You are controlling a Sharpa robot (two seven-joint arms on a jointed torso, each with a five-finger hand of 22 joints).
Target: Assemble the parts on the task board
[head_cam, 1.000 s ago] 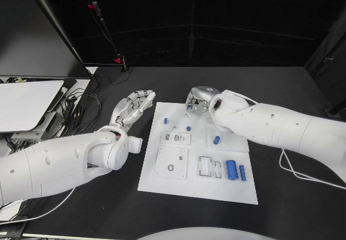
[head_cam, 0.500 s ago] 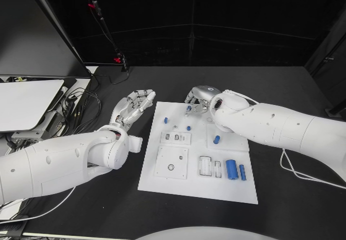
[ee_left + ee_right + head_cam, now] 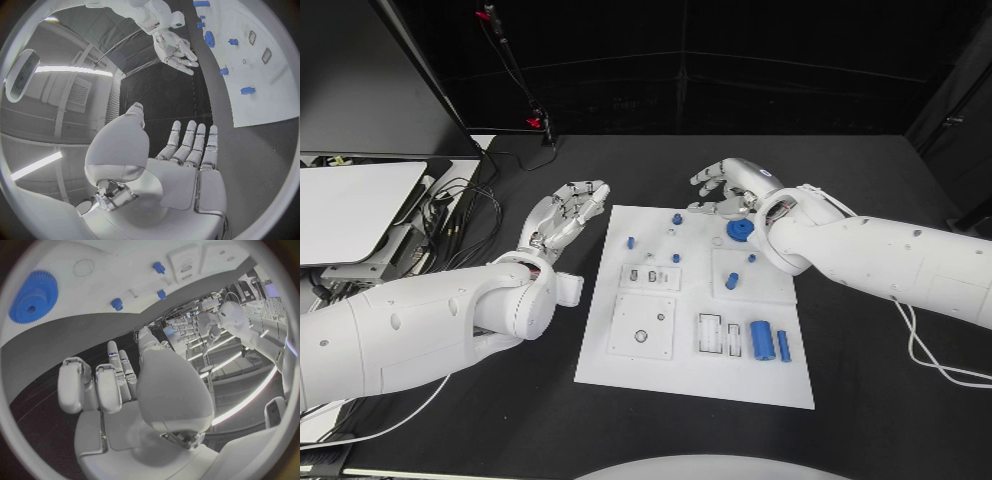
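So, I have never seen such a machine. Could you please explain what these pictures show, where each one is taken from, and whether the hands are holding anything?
This is a robot with two white arms, each ending in a silver hand. The square picture comes from a camera on its head, looking down at a black table. The two round pictures come from cameras at the wrists, behind each hand, so straight edges look bent.

In the middle lies the white task board with small blue parts on it, among them a toothed blue gear and a larger blue cylinder.

The left hand rests beside the board with flat fingers, holding nothing. The right hand is at the board's far end, fingers apart, also holding nothing.
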